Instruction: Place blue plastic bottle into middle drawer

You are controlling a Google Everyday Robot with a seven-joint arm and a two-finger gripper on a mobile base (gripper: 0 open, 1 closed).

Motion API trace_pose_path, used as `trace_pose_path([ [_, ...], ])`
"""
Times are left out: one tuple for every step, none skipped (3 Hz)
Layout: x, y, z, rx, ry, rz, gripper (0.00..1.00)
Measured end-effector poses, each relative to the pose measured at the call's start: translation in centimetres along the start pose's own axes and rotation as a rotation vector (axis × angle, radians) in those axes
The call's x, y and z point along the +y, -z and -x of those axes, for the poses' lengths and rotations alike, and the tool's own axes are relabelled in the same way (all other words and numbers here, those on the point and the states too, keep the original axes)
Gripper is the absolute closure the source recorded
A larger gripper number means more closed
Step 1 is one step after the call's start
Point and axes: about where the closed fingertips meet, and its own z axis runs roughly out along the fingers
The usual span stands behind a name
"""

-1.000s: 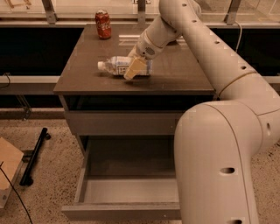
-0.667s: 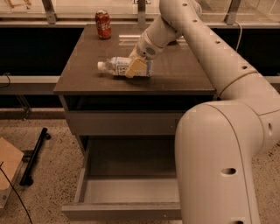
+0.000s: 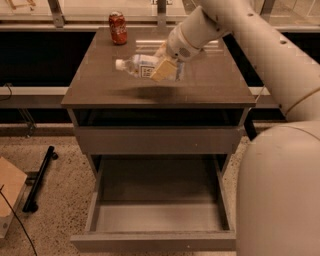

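Roughly midway, the tool (image 3: 165,70) is clamped on the bottle (image 3: 137,66), holding it sideways just above the desk (image 3: 100,90) with a shadow beneath, so the pickup looks done while carrying it down into the open, empty drawer (image 3: 160,218) remains.

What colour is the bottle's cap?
White cap, camera view; the gripper holds the bottle above the tabletop.

Speckled terrazzo floor (image 3: 65,185), dark-topped grey cabinet (image 3: 155,140), perhaps glass panels (image 3: 90,6) behind, warm dim light.
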Motion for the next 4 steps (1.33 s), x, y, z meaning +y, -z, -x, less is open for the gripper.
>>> trace_pose_path([
  [4.2,3.7,0.2,-0.028,0.034,-0.029,1.00],
  [8.7,5.4,-1.4,-0.048,0.010,-0.017,1.00],
  [13.6,6.2,-3.5,-0.065,-0.035,-0.002,1.00],
  [17.2,5.4,-5.5,-0.074,-0.082,0.020,1.00],
])
